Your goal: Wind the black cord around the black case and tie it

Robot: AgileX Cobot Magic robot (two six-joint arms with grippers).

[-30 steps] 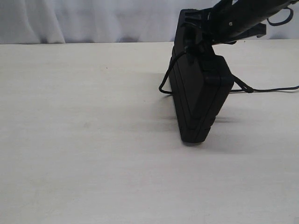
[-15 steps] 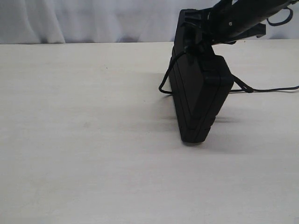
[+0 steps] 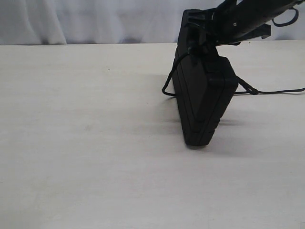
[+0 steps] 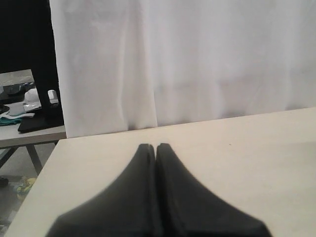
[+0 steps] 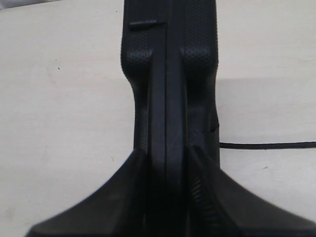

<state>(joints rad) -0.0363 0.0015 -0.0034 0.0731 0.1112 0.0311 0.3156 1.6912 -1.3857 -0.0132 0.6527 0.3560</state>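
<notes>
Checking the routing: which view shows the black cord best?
Exterior view: the black cord loops beside the black case and trails out the other side. Right wrist view shows one short stretch; left wrist view, none.

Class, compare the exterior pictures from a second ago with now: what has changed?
Nothing visibly changed. The right gripper still clamps the upright case, the cord still trails on the table beside it, and the left gripper stays shut, holding nothing.

Pale table, white curtain behind, cluttered side desk
</notes>
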